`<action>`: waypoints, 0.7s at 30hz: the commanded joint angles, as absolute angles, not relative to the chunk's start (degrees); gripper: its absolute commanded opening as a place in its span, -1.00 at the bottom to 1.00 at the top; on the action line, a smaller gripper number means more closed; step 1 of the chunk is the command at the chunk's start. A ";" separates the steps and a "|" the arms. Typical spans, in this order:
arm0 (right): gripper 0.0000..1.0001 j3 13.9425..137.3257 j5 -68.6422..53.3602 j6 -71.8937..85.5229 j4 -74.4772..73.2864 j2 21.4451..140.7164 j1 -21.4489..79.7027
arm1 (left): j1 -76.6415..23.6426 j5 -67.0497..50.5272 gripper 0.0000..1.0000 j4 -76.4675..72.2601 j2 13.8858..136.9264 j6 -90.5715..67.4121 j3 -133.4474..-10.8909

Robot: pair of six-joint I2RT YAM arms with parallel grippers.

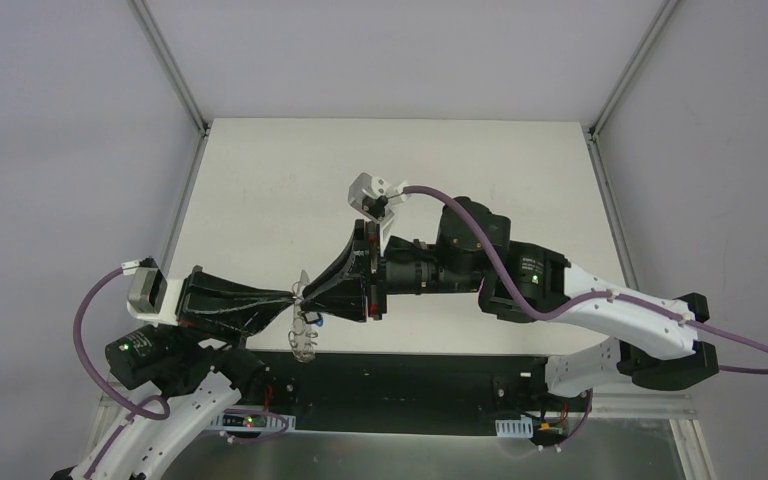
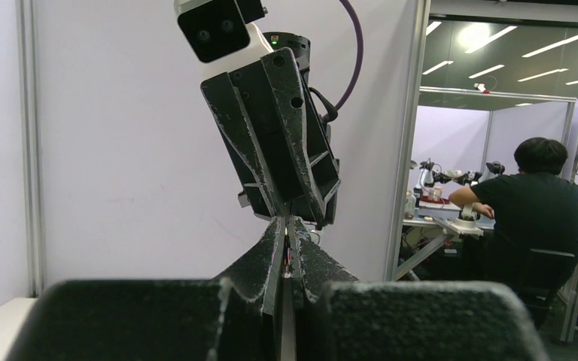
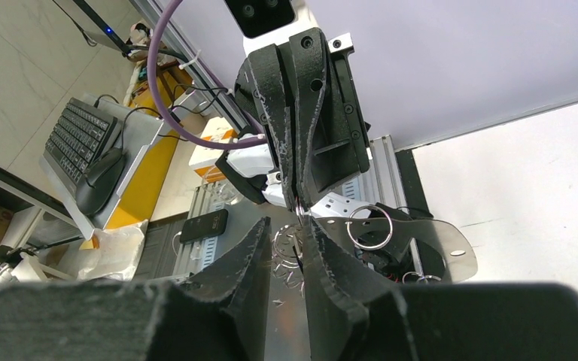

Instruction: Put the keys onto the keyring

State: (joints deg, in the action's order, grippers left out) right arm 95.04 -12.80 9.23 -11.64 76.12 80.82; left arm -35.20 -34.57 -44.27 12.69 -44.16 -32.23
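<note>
Looks like the threading step, at the point where the two arms meet. Holds the keyring point(image 1: 305, 335) by its wire in the left pincer point(image 1: 290, 298), clamped fully shut, with a clear plastic strip with metal rings dangling below the tips, in the air just over the near edge of the tabletop point(image 1: 460, 180). Meets it tip to tip with the right pincer point(image 1: 312, 296), parted a little and gripping nothing that shows; can see the hanging metal rings through that gap in the right wrist view. Can make out a key with a black-and-blue head right by the tips. Next, probably: confirm a key is on the wire, then close the right pincer and open the left one. Calls for a steady left hold and a firm right grip before the left lets go; otherwise risks snagging the wire or tugging the keyring out of the grip.
</note>
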 commanded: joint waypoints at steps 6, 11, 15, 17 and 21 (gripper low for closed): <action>-0.51 95.79 -13.91 7.97 -7.75 75.33 80.77 | -35.16 -33.84 -1.00 -47.73 13.50 -45.03 -34.36; -0.52 95.61 -13.04 7.20 -8.29 75.53 80.94 | -35.16 -33.84 -1.00 -47.74 13.57 -44.98 -34.41; -0.51 95.31 -11.88 6.37 -8.70 75.74 81.18 | -35.16 -33.84 -1.00 -47.73 13.63 -45.00 -34.48; -0.52 95.16 -11.31 6.03 -8.78 75.80 81.36 | -35.16 -33.87 -1.00 -47.72 13.67 -44.99 -34.54; -0.51 94.94 -10.82 5.45 -8.79 75.85 81.60 | -35.16 -33.96 -1.00 -47.72 13.68 -44.99 -34.62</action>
State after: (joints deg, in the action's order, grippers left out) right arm 94.87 -11.97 6.90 -11.11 76.14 81.06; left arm -35.20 -34.48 -44.27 13.17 -44.18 -32.32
